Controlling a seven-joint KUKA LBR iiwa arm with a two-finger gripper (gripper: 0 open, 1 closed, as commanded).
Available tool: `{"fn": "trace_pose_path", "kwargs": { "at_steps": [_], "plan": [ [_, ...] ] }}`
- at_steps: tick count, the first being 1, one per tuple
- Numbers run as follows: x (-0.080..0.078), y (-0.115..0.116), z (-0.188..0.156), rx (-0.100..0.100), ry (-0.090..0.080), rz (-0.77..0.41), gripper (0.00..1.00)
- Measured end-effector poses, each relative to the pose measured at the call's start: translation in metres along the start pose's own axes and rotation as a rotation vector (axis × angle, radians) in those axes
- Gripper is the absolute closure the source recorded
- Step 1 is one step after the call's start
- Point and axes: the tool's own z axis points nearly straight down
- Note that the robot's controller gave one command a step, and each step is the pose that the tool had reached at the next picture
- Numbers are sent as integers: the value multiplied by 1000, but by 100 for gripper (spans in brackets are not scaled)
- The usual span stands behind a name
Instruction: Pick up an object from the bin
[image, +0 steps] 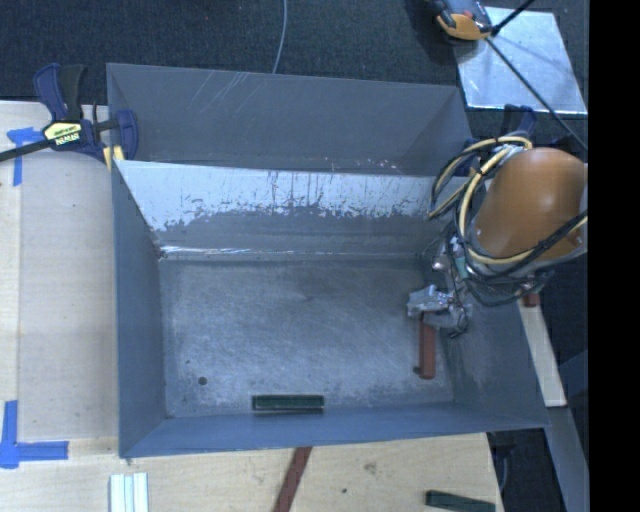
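Camera view: the bin (300, 320) is nearly bare. The gripper (437, 306) sits low at right of centre; how far open it is, or whether it grips anything, I cannot tell. A dark green bar (288, 404) lies along the lower wall. A brown stick (427, 355) lies just below the gripper, its top end meeting it. This looks like the grasp step; next it needs a sure hold on the stick, then a straight lift.
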Motion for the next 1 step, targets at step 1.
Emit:
{"fn": "trace_pose_path", "kwargs": {
  "at_steps": [1],
  "plan": [
    [-13,5,0,-9,-20,-3,0]
  ]
}}
